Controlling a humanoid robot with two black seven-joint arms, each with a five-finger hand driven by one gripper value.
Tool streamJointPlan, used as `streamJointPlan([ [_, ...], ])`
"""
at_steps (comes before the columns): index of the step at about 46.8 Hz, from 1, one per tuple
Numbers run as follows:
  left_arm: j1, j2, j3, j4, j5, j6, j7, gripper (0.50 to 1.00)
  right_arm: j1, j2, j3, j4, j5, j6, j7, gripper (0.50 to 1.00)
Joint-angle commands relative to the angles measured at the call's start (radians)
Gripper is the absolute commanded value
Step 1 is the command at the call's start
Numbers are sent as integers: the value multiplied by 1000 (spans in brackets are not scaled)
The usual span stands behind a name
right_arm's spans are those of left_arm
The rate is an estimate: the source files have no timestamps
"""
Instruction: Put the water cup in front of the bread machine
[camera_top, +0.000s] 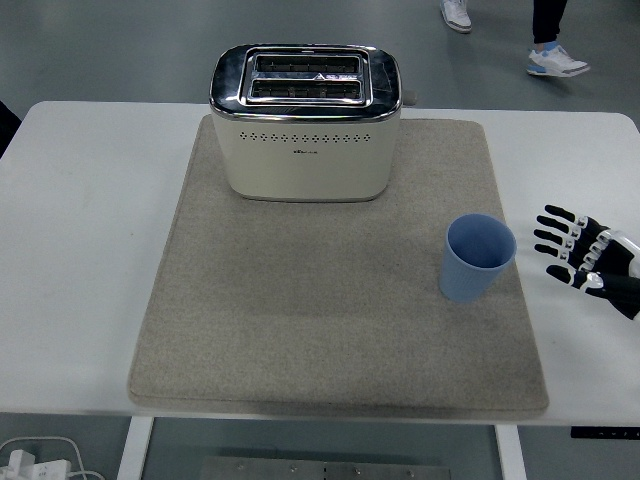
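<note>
A: Right hand (585, 262) comes in from the right edge, over bare white table (80, 220), fingers (555, 232) spread wide & straight, tips pointing left. Holds nothing.

B: Where's the water cup (476, 257) rel. to it?

A: Just left of the fingertips, near but apart, not touching. Light blue, upright, mouth open to the top. Can't see anything inside. It stands on the grey mat (330, 330), close to the mat's right edge, so the mat edge runs between hand & cup.

B: And the bread machine (306, 120)?

A: Well off to the hand's left & further back, at the far side of the mat, roughly centred on it. Cream body, chrome top w/ two slots, row of small holes along the front. Small print on the front, too small to read. Cup sits nearer than the machine & off to its right, not directly before its front. Stretch of mat straight ahead of the machine's front lies left of the cup.

B: Other arm?

A: Left arm not in the picture.

B: Anything else?

A: Person's shoes (558, 60) on the floor beyond the table, far behind the hand, top right. Bit of white cable (40, 460) under the table's near left corner, bottom left.
</note>
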Motion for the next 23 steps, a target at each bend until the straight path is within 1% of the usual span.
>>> streamJointPlan([
  [1, 0, 0, 0, 2, 0, 0, 0, 1000, -8, 10, 0, 21, 0, -28, 0, 907],
  [23, 0, 0, 0, 2, 0, 0, 0, 1000, -57, 70, 1, 113, -32, -120, 0, 907],
])
